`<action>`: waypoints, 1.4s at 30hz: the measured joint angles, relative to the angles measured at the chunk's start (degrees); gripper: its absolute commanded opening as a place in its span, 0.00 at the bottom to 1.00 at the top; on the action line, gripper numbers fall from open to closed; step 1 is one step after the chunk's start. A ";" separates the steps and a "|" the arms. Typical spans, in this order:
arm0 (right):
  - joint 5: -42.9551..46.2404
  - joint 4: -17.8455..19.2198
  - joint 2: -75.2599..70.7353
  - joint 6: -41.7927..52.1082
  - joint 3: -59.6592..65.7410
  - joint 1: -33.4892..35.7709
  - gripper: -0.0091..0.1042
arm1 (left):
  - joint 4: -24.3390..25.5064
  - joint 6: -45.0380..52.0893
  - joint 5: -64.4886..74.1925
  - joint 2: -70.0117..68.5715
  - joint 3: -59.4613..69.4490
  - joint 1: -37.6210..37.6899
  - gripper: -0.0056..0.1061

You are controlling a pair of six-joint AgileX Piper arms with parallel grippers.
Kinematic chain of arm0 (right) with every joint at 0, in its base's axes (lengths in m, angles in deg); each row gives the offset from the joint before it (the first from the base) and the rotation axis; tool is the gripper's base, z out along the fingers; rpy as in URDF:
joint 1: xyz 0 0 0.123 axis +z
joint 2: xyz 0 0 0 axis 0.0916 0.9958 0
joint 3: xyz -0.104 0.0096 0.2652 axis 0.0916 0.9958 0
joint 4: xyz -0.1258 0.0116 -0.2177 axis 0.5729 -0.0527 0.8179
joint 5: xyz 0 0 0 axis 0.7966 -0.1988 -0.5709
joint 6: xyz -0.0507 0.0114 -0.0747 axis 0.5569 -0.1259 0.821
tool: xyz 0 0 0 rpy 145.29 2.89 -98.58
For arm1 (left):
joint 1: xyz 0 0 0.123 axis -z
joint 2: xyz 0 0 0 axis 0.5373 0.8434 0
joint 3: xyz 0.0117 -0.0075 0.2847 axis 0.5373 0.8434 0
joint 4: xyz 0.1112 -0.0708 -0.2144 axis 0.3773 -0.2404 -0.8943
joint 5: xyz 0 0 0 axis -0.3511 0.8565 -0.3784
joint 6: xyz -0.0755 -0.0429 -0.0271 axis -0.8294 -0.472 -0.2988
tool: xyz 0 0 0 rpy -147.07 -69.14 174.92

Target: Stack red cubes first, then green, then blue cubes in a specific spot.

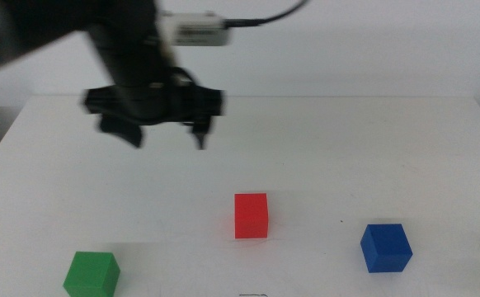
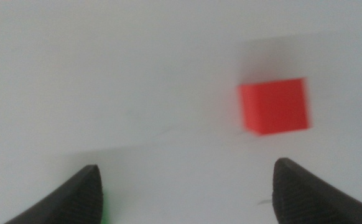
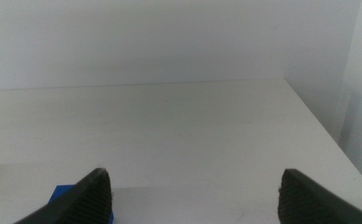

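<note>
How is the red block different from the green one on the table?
The red cube is red and sits near the middle of the table; the green cube is green and sits at the near left. The open left gripper hangs nearer the red cube than the green cube. Both look the same size, plain-faced, resting flat, untouched.

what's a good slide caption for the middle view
Left claw open above the white table, with the red cube, green cube and blue cube lying apart, unstacked.
</note>
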 measured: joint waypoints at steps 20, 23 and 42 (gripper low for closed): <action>0.00 0.00 0.00 0.00 0.00 0.00 0.72 | -5.42 13.15 1.38 -39.80 32.52 -23.64 0.89; 0.00 0.00 0.00 0.00 0.00 0.00 0.72 | -6.91 13.53 1.49 -42.62 34.00 -23.76 0.89; 0.00 0.00 0.00 0.00 0.00 0.00 0.72 | -7.19 15.36 1.31 -44.55 37.34 -23.76 0.89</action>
